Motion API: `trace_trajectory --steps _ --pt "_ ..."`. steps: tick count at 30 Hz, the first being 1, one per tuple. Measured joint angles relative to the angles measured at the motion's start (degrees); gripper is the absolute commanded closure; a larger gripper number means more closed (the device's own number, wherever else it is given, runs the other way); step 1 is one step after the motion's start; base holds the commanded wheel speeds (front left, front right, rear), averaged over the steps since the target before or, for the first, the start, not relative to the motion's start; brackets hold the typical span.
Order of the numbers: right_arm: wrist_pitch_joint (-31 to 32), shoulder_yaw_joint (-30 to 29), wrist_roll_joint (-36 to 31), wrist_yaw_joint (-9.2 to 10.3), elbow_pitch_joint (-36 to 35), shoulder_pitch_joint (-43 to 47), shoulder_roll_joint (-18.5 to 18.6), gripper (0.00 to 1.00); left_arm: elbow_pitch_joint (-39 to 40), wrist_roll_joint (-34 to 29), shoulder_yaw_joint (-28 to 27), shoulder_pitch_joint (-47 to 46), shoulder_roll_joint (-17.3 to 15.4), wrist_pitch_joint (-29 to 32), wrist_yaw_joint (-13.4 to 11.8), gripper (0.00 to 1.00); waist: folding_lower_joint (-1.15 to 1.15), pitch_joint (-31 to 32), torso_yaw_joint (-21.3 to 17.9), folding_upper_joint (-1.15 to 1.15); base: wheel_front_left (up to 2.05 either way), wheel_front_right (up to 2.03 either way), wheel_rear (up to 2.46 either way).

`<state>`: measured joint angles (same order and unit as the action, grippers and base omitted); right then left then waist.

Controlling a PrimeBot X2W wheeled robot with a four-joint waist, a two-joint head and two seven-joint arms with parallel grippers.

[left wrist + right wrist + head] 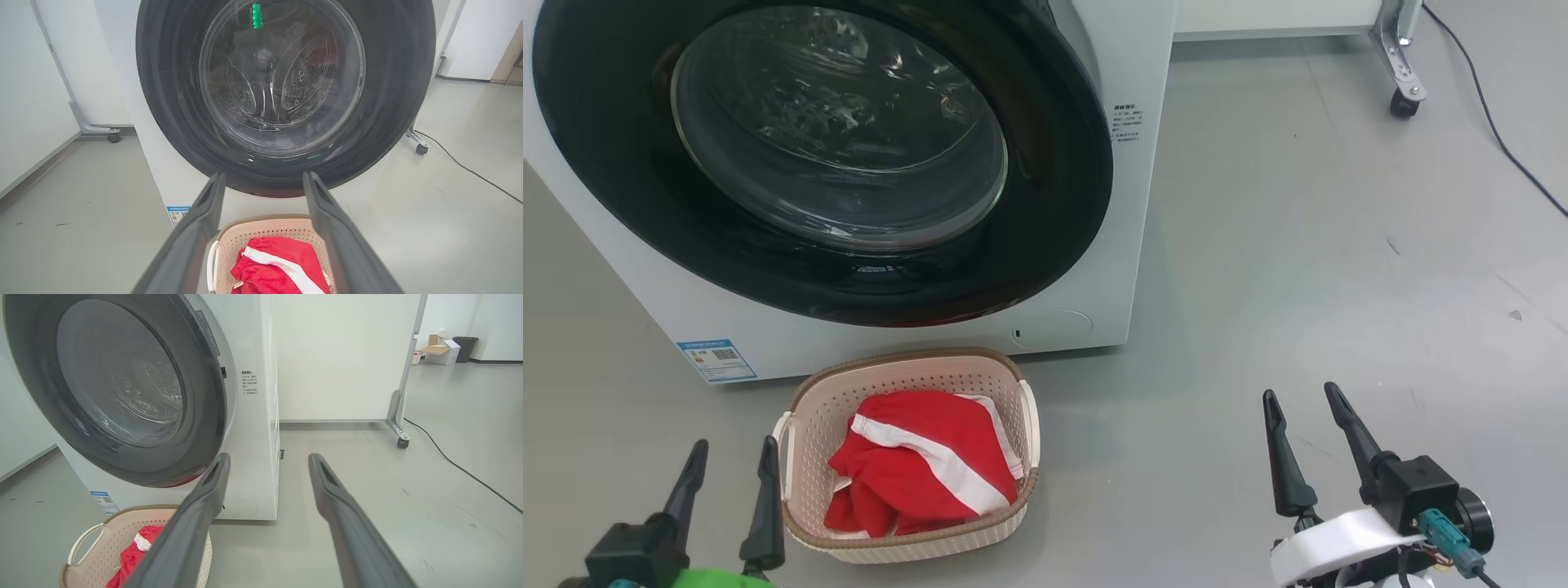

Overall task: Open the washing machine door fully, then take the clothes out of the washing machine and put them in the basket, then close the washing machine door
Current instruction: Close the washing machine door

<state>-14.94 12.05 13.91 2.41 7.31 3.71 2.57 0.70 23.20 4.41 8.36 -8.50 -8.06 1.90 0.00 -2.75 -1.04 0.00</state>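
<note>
The washing machine door, black-rimmed with a bulging glass centre, lies against the front of the white washing machine; the steel drum shows through the glass. On the floor just before it stands the cream basket holding the red clothes with white bands. My left gripper is open and empty beside the basket's left side, pointing over the basket at the door. My right gripper is open and empty over bare floor, well right of the basket.
A white partition on a castered foot stands behind and to the right of the machine, and a black cable runs along the floor there. Boxes and a dark bin sit far off. Grey floor spreads to the right.
</note>
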Motion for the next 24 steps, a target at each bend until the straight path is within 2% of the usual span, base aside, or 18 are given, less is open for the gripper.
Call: trace_trajectory --steps 18,24 --pt "0.0 0.3 0.0 0.01 0.0 0.7 0.0 0.00 -2.3 -2.2 2.6 0.7 2.0 -2.7 -2.6 0.00 0.00 1.2 -0.1 0.00 0.00 0.00 0.00" --pt "0.0 0.4 0.1 0.03 -0.1 1.1 0.0 0.00 -2.9 -3.2 2.9 0.7 2.2 -3.0 -2.7 0.00 0.00 1.3 -0.1 0.00 0.00 0.00 0.00"
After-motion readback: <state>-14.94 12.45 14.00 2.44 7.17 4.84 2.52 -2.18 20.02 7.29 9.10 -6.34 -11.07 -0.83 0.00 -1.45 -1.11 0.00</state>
